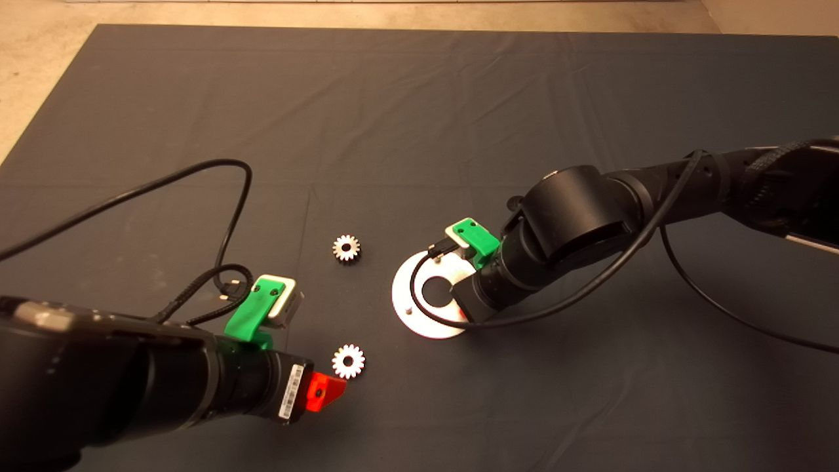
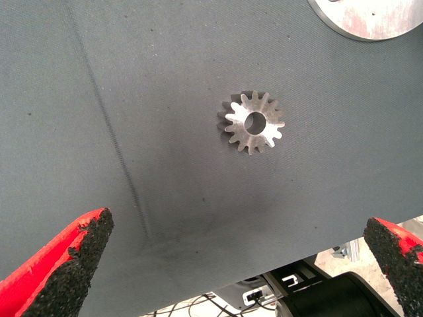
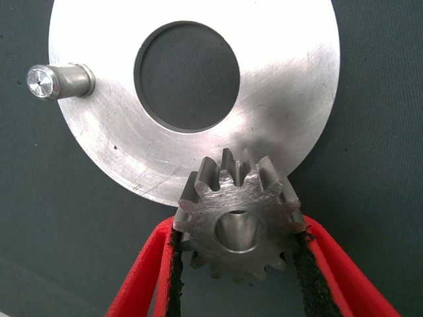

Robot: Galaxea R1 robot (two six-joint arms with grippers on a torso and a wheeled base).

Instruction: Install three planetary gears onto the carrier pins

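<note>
Overhead, the right arm reaches in from the right and bends down over the round silver disc [image 1: 426, 298] near the middle of the dark mat [image 1: 419, 118]; its wrist hides the right gripper itself and part of the disc, which suits a gear being lowered toward a pin from above. Two loose gears lie flat on the mat, one [image 1: 346, 248] to the left of the disc and a second [image 1: 348, 361] nearer the front, just beside the red fingertip of the left gripper [image 1: 324, 391], which comes in from the lower left as if lined up for the next pick. From the left wrist, that second gear [image 2: 252, 122] lies flat with its bore up, ahead of the left gripper's two fingers [image 2: 63, 261], which stand wide apart and touch nothing; the disc's edge [image 2: 370, 20] shows just beyond it. From the right wrist, the right gripper [image 3: 238, 264] is clamped on a third gear [image 3: 236, 218], its pads pressing the teeth on either side so the bore stays free. This gear hangs at the disc's rim [image 3: 277, 79], and metal shows through its bore, though whether that is a pin I cannot tell. One bare pin [image 3: 59, 80] stands upright to the left of the centre hole in this view.
</note>
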